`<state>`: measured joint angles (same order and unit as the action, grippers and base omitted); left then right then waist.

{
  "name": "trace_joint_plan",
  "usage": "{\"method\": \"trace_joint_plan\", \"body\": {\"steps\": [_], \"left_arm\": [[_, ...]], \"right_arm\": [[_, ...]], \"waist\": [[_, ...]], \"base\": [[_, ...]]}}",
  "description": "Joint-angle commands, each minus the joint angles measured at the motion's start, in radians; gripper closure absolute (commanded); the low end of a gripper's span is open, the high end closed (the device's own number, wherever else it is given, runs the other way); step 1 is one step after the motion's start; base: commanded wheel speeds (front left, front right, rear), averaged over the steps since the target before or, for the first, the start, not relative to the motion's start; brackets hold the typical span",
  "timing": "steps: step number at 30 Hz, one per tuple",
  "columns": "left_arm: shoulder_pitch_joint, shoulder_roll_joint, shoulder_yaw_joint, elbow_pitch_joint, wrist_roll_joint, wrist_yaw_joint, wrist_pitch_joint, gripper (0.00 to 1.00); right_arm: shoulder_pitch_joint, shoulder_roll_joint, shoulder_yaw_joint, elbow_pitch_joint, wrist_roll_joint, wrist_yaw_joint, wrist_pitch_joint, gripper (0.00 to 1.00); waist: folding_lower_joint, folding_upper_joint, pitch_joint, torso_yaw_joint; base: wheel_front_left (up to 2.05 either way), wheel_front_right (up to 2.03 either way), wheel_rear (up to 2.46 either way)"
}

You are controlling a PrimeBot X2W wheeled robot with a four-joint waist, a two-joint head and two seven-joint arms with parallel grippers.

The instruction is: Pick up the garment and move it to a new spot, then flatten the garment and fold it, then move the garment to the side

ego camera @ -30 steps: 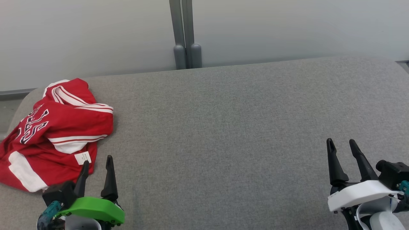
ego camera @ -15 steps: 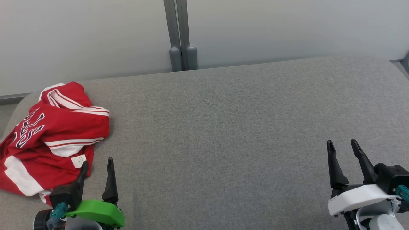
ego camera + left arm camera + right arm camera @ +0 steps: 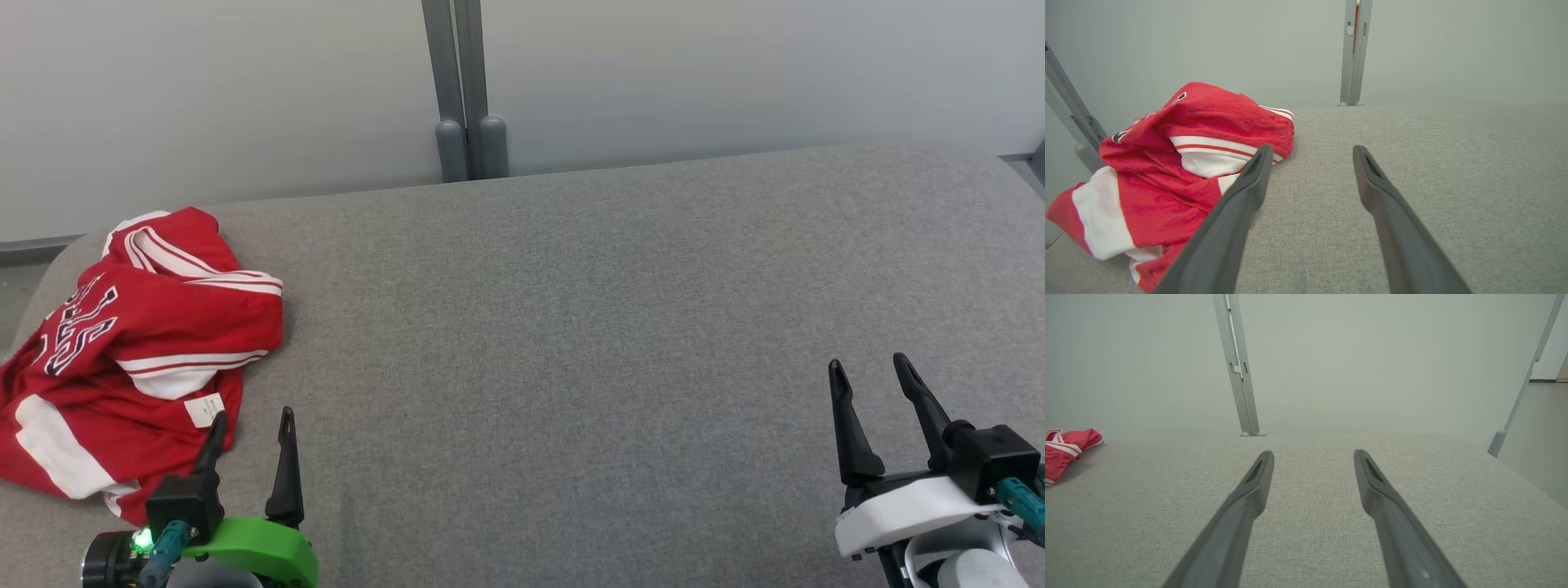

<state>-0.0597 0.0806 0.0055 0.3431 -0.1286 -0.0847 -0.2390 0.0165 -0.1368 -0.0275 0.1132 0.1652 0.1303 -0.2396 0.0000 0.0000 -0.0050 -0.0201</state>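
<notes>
Little has shifted: the left gripper [image 3: 252, 415] has sunk slightly toward the near edge, and a small green light [image 3: 144, 539] now glows at its wrist. The red and white garment [image 3: 155, 327] lies crumpled as before at the far left of the grey padded surface [image 3: 571, 327]. The left gripper's fingers stand apart with nothing between them, and one finger is just beside the garment's near right edge; I cannot tell if it touches. The right gripper [image 3: 867, 364] hovers near the right side, well apart from the garment, its fingers also spread and empty.
</notes>
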Motion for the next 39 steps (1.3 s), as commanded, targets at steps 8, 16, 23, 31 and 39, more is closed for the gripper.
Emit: {"method": "trace_joint_plan", "body": {"steps": [8, 16, 23, 31, 39], "left_arm": [[0.001, 0.011, 0.009, -0.002, 0.073, 0.008, -0.021, 0.00], [-0.004, 0.010, 0.017, 0.003, 0.097, 0.005, -0.026, 0.00], [-0.006, 0.005, 0.034, 0.008, 0.085, 0.003, -0.026, 0.00], [-0.001, 0.000, 0.045, 0.006, 0.083, 0.000, -0.026, 0.00], [0.007, -0.006, 0.049, 0.009, 0.085, -0.002, -0.026, 0.00]], "right_arm": [[0.014, -0.003, -0.004, -0.017, -0.064, 0.001, -0.021, 0.00], [0.015, 0.005, -0.028, -0.017, -0.083, 0.001, -0.027, 0.00], [0.016, 0.006, -0.038, -0.010, -0.077, 0.001, -0.027, 0.00], [0.020, -0.003, -0.041, -0.008, -0.074, 0.001, -0.027, 0.00], [0.022, 0.001, -0.045, -0.009, -0.075, 0.001, -0.027, 0.00]], "waist": [[0.0000, 0.0000, 0.006, 0.001], [0.0000, 0.0000, 0.013, 0.007], [0.0000, 0.0000, 0.015, 0.018], [0.0000, 0.0000, 0.010, 0.019], [0.0000, 0.0000, 0.001, 0.016]], "base": [[0.00, 0.00, 0.00], [0.00, 0.00, 0.00], [0.00, 0.00, 0.00], [0.00, 0.00, 0.00], [0.00, 0.00, 0.00]]}}
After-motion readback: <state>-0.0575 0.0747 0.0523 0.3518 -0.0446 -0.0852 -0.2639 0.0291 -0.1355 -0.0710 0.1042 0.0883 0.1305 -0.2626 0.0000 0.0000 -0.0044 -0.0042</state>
